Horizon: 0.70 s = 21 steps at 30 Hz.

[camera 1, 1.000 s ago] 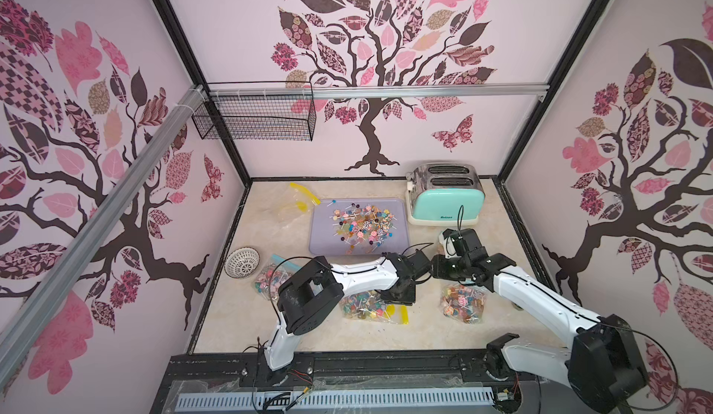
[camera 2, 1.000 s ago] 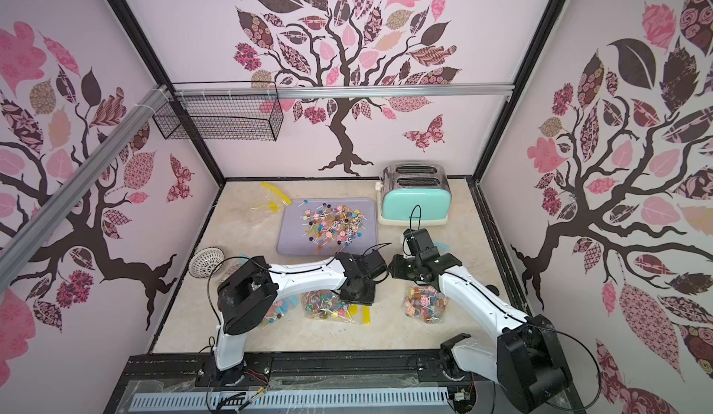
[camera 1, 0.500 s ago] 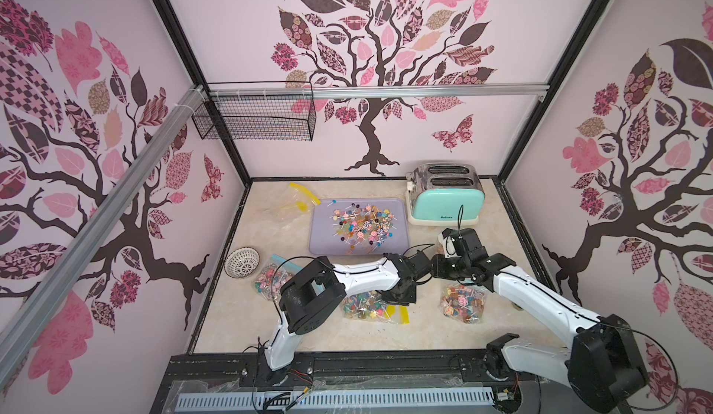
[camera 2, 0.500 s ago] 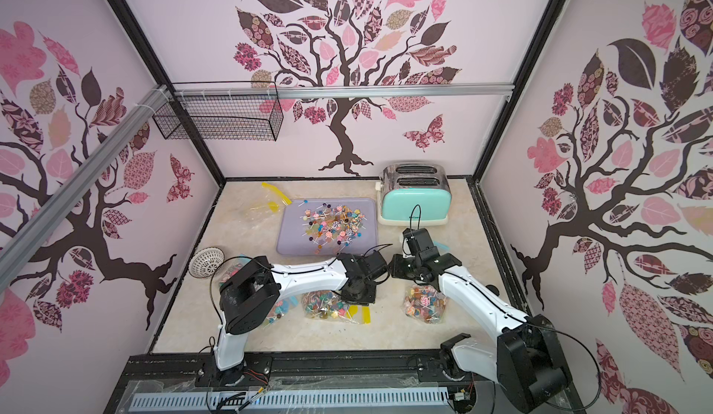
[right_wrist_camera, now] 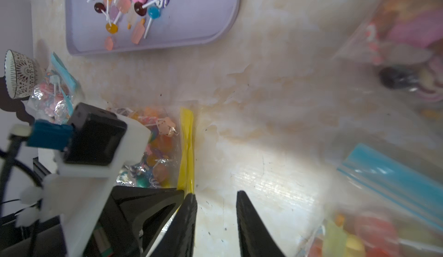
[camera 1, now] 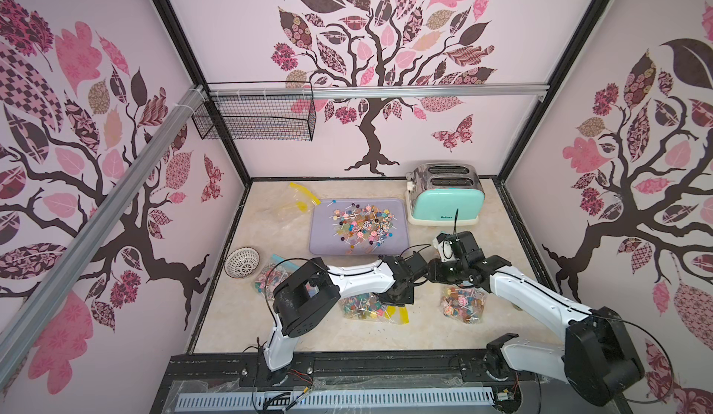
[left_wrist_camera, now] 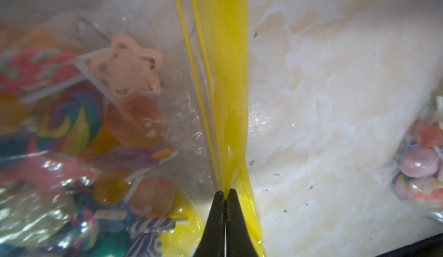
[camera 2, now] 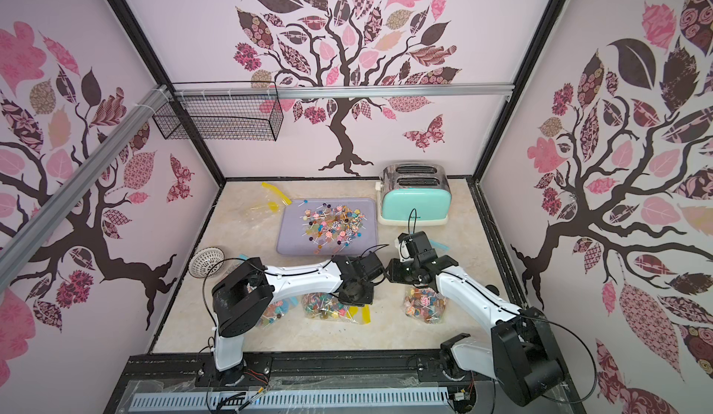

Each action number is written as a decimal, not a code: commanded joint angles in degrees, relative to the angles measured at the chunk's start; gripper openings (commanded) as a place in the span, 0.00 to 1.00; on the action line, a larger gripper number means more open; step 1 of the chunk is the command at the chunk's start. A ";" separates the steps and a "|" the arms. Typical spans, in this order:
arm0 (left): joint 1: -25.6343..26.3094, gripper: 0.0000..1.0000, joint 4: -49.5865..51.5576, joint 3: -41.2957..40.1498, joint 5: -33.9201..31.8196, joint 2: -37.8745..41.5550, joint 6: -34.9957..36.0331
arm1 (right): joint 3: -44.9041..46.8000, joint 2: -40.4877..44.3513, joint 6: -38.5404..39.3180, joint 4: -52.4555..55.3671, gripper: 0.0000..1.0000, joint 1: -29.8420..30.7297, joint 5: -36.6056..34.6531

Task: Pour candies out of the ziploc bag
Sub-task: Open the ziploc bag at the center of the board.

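A clear ziploc bag [camera 1: 366, 308] with a yellow zip strip [left_wrist_camera: 230, 76] lies at the front middle of the table, in both top views. It is full of candies [left_wrist_camera: 124, 71], small coloured lollipops on white sticks. My left gripper [left_wrist_camera: 225, 193] is shut on the edge of the yellow strip, and in a top view it sits over the bag's right end [camera 2: 357, 296]. My right gripper [right_wrist_camera: 215, 194] is open just to the right of the strip. One of its fingers [right_wrist_camera: 189, 210] is beside the strip's end, and only bare table shows between them.
A purple tray [camera 1: 320, 246] behind holds loose candies [camera 1: 359, 227]. A mint toaster [camera 1: 445, 196] stands back right. A second candy bag [camera 1: 463, 304] lies under the right arm and a blue-zip bag [camera 1: 270, 277] at left. A white bowl [camera 1: 242, 261] and an empty yellow-zip bag [camera 1: 297, 203] are nearby.
My left gripper has closed onto the yellow zip strip of the bag. The right arm has stayed almost where it was.
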State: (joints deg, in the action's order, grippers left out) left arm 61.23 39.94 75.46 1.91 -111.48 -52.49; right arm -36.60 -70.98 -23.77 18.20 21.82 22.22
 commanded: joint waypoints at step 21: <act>0.11 0.00 -16.69 -12.75 4.50 9.13 0.55 | 9.72 -15.00 -6.81 -23.34 0.30 6.17 18.28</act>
State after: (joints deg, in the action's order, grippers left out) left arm 61.21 25.78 63.48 5.63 -104.27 -52.10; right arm -26.92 -84.20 -29.71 -2.92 27.75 39.83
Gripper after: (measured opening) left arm 0.049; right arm 0.302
